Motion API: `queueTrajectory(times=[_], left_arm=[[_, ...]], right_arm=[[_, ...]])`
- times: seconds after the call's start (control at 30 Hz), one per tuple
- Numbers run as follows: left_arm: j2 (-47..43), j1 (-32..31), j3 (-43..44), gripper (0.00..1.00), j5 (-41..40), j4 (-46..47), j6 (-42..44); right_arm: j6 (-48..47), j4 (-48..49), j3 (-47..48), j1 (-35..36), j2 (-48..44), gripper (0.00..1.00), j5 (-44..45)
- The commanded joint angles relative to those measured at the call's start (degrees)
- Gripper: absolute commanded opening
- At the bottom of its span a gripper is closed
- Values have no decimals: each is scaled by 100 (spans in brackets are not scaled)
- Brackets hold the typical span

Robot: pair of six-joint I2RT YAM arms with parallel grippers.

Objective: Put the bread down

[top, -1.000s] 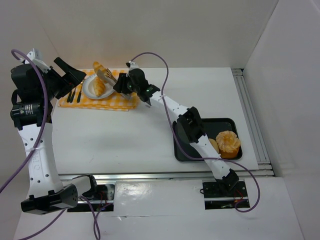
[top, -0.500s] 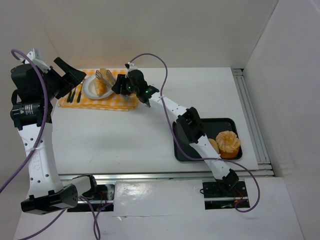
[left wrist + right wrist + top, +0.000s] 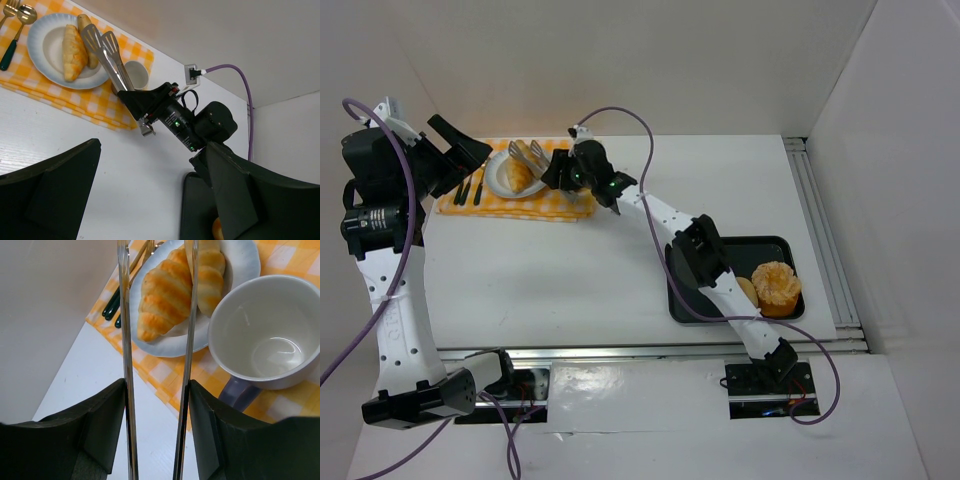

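Two golden-brown bread rolls lie side by side on the white plate (image 3: 240,260): one roll (image 3: 162,295) on the left, the other bread roll (image 3: 209,275) by the mug. My right gripper (image 3: 156,405) is shut on metal tongs (image 3: 125,340), whose arms stand apart above the plate with nothing between them. In the top view the tongs (image 3: 528,152) reach over the plate (image 3: 500,182) from the right gripper (image 3: 558,168). My left gripper (image 3: 152,150) is open and empty, raised at the far left (image 3: 460,160).
A white mug (image 3: 267,335) stands right of the plate on the yellow checkered cloth (image 3: 560,205). Dark-handled cutlery (image 3: 468,188) lies left of the plate. A black tray (image 3: 685,300) at the front right holds a flower-shaped bun (image 3: 777,288) and another roll (image 3: 748,290).
The right gripper released a roll held in the tongs onto the plate. The tongs have sprung apart and that roll now lies beside the first one. The left arm has not moved.
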Motion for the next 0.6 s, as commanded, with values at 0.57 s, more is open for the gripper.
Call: queueTrajectory(times=[0.57], left_arm=[[-230,36,-323,100,105,185,149]], right_arm=[[-865,-428,-6284,-290,-6230,59,2017]])
